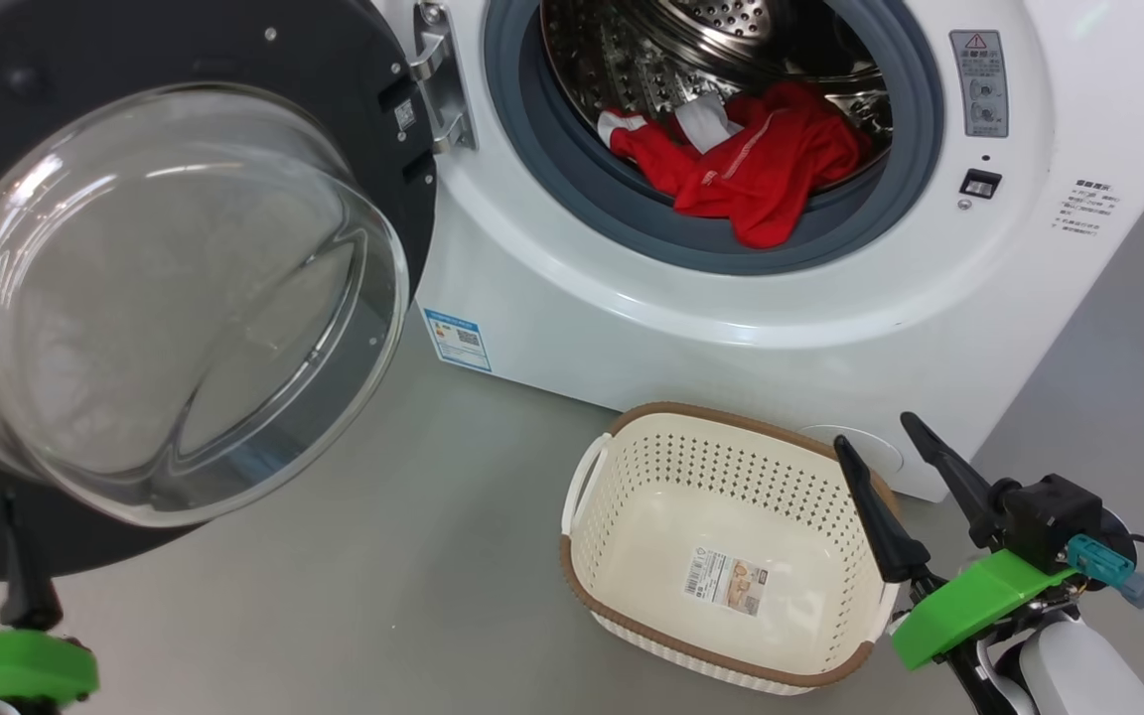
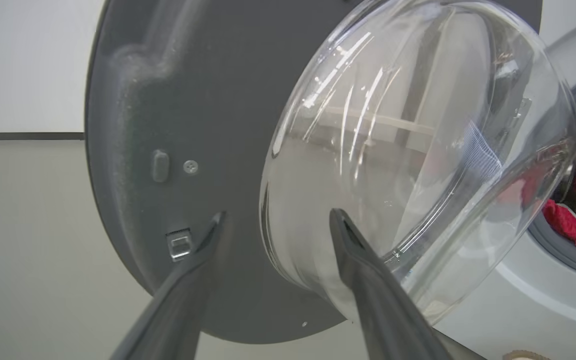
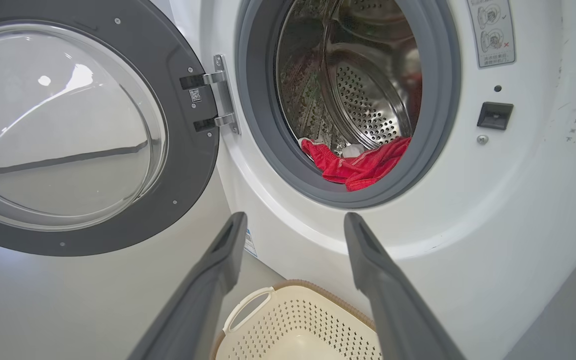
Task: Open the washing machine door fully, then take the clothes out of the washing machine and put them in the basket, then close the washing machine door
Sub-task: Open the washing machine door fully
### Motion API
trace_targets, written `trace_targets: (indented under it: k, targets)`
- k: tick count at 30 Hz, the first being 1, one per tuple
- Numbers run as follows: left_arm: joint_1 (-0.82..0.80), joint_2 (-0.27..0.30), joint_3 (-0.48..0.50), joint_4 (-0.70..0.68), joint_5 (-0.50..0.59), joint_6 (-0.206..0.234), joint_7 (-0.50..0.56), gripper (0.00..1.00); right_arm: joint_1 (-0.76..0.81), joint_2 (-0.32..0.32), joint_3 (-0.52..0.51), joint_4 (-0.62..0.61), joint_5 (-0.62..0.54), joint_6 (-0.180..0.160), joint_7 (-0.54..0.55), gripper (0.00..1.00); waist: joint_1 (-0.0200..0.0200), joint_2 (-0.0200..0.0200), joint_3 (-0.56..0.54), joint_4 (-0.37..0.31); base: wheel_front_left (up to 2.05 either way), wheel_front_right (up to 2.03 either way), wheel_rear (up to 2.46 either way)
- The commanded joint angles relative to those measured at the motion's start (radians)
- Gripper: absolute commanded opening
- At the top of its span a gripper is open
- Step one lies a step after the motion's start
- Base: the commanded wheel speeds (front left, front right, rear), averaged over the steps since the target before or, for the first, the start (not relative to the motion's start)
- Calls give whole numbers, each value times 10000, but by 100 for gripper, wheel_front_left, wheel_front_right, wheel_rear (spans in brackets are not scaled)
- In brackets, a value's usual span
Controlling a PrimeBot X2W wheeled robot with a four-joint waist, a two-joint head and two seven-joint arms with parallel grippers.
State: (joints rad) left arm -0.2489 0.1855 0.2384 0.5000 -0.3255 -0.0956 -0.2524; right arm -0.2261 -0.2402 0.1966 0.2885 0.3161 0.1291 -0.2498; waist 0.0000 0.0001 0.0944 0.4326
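The washing machine door (image 1: pixel 373 149) stands swung open to the left, its clear glass bowl bulging toward me. Red clothes (image 1: pixel 761 169) with some white fabric lie at the front of the steel drum of the white washing machine (image 1: pixel 632 328), spilling onto the grey gasket. The cream basket (image 1: pixel 691 467) sits empty on the floor before the machine. My left gripper (image 2: pixel 278 214) is open just below the door's (image 2: pixel 168 125) lower edge, holding nothing. Beside the basket's right rim, my right gripper (image 1: pixel 877 432) is open and empty, pointing at the drum opening and the clothes (image 3: pixel 358 167).
Grey floor stretches between the open door and the basket (image 3: pixel 308 320). A blue label (image 1: pixel 458 340) marks the machine's lower front. The latch socket (image 1: pixel 979 183) is on the right of the opening. A white wall lies behind the door.
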Motion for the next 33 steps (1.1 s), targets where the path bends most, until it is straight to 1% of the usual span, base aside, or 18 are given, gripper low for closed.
trace_targets:
  k: [1, 8, 16, 20, 21, 33]
  targets:
    - [-4, 317, 306, -435, 223, -106, -93, 100, 21, 9, 132, -280, 44, 16, -120, 100, 0, -1, -9, -60, 0, 0, 0]
    - [853, -411, 116, -1473, 620, -263, -93, 100, 57, 42, 77, -344, 90, 16, -120, 100, 0, -1, 25, -465, 0, 0, 0]
    - [1322, -877, -351, -2255, 573, -341, -93, 100, 46, -22, -100, -454, 153, 16, -120, 100, 0, -1, 179, -1062, 0, 0, 0]
    - [1465, -904, -897, -2523, 395, -347, -93, 100, 61, -65, -204, -492, 126, 16, -120, 100, 0, -1, 215, -1455, 0, 0, 0]
    - [1465, -904, -897, -2523, 395, -347, -93, 100, 61, -65, -204, -492, 126, 16, -120, 100, 0, -1, 215, -1455, 0, 0, 0]
    - [1625, -520, -1776, -2910, -12, -349, -93, 100, 249, -40, -600, -662, -16, 16, -120, 100, 0, -1, 319, -2770, 0, 0, 0]
